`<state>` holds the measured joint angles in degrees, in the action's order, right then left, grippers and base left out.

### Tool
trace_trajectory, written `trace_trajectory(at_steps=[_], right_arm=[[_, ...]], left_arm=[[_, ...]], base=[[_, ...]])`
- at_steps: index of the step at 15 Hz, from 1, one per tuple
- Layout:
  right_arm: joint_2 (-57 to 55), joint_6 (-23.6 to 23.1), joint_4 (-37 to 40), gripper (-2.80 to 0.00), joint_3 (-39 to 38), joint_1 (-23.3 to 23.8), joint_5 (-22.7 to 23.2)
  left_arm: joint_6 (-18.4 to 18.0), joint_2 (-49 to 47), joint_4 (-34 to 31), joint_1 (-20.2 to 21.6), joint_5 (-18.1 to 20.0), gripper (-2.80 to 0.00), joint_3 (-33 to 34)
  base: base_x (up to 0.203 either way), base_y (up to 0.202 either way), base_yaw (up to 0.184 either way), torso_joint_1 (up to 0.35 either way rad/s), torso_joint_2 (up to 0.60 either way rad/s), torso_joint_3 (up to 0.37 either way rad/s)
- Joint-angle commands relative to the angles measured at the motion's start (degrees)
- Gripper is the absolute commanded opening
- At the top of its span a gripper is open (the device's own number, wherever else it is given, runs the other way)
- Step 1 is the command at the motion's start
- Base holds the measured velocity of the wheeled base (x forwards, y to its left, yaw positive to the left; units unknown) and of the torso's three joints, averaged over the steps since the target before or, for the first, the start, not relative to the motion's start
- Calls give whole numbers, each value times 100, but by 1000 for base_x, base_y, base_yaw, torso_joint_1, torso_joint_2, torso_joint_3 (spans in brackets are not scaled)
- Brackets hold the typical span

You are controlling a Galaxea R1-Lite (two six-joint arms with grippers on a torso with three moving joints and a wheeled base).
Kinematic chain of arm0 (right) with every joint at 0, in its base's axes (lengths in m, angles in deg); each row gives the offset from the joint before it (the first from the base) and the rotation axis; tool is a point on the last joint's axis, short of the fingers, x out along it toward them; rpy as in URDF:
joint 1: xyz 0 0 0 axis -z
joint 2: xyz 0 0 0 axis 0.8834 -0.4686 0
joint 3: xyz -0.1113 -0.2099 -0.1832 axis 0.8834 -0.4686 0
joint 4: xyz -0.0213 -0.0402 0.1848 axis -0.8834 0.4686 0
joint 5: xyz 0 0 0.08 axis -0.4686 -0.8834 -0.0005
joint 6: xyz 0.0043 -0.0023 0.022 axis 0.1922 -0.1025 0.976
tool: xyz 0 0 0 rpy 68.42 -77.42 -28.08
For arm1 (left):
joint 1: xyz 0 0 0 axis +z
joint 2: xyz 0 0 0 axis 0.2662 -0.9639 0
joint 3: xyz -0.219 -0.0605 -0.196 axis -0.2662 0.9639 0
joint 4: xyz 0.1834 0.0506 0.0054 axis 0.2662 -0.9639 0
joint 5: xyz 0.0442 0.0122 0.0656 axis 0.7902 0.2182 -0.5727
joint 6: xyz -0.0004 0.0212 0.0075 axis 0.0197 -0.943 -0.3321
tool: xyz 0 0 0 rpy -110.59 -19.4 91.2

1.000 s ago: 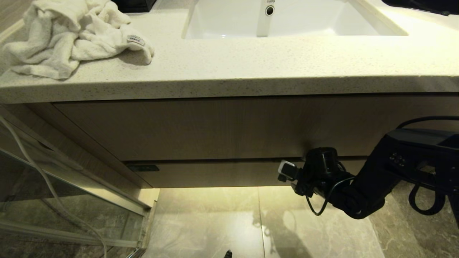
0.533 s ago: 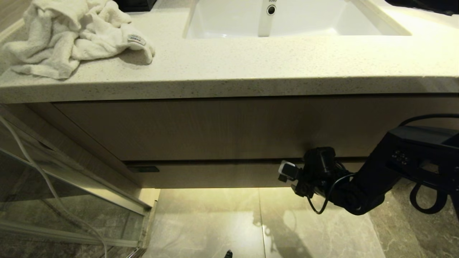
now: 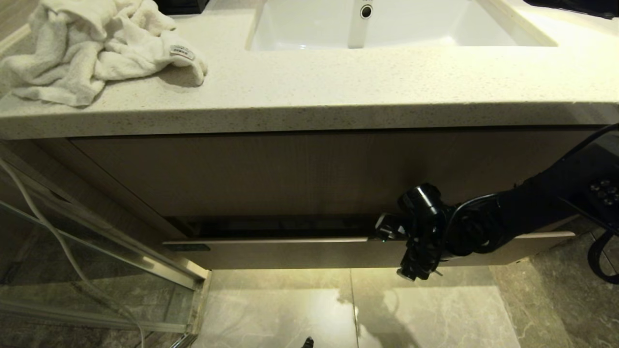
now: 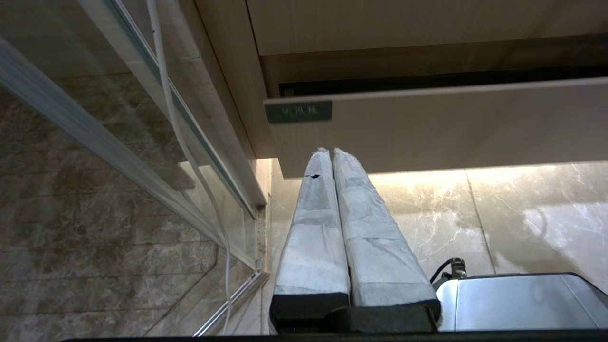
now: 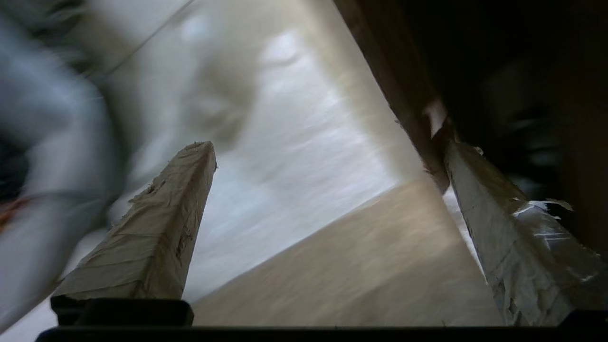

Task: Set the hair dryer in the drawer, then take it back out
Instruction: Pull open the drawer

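The drawer [image 3: 290, 253] stands a little way out of the vanity, with a dark gap above its front and a dark label [image 3: 192, 247] at its left corner. My right gripper [image 3: 387, 233] is open and straddles the drawer front's top edge right of centre. In the right wrist view one of its fingers [image 5: 494, 223] is in the dark gap behind the front [image 5: 356, 266], the other in front over the floor. The hair dryer is out of view. My left gripper [image 4: 330, 152] is shut and empty, low by the drawer's [image 4: 451, 128] left corner.
A white towel [image 3: 96, 48] lies crumpled on the speckled countertop [image 3: 338, 96], left of the sink [image 3: 522, 36]. A taller wood-grain panel [image 3: 290, 174] sits above the drawer. A glass door [image 3: 72, 270] and a white cord [image 3: 48, 232] stand at the left, over marble floor.
The drawer was flush and has slid out toward me, opening a dark gap. My right gripper came back with it, and its wrist has rolled.
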<state>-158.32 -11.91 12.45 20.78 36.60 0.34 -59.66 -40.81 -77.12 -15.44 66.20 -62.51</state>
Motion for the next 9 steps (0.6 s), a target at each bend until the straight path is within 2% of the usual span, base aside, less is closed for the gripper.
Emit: trace_trajectory(at_steps=[1,2,3,5,8,9], right_arm=[[560,766,2269,0,648,-251,197],[817,1123,2889,0,734,-391,379],[968,1459,3181,0,781,-508,512],[1314,2589,3298,0,909,-535,536],[1999,4101,3714,0,1112,-534,188],[2349,4375,3966,0,1182,-536,102]], left_arm=[[1,-6,-2,0,-1,-280,9],[1,-6,-2,0,-1,-280,9],[1,-6,-2,0,-1,-280,9],[1,2,-2,0,-1,-280,9],[1,-6,-2,0,-1,-280,9],[1,-2,-2,0,-1,-280,9]], base=[[0,0,0,0,0,0],[0,0,0,0,0,0],[0,0,0,0,0,0],[0,0,0,0,0,0],[0,0,0,0,0,0],[0,0,0,0,0,0]])
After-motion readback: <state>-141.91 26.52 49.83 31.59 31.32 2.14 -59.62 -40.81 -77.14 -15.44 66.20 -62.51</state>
